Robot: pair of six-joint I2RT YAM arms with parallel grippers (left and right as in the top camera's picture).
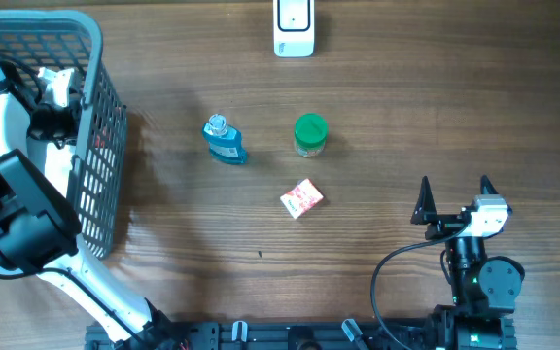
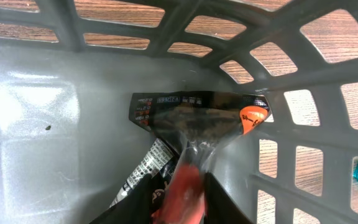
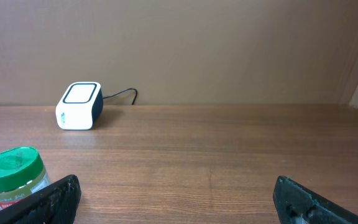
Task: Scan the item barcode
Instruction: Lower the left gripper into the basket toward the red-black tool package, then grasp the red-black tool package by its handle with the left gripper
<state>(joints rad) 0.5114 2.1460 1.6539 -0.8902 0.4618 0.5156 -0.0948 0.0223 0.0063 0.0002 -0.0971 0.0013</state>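
Note:
Inside the grey basket, a dark crinkled packet with orange-red print lies against the wall. My left gripper is shut on the packet's lower end, one dark finger on each side of it. The white barcode scanner stands at the far edge of the table, also visible as the scanner in the right wrist view. My right gripper rests open over bare wood at the right, nothing between its fingers.
The basket fills the table's left end, with my left arm reaching into it. A blue bottle, a green-lidded jar and a small red-and-white box stand mid-table. A wall runs behind the scanner.

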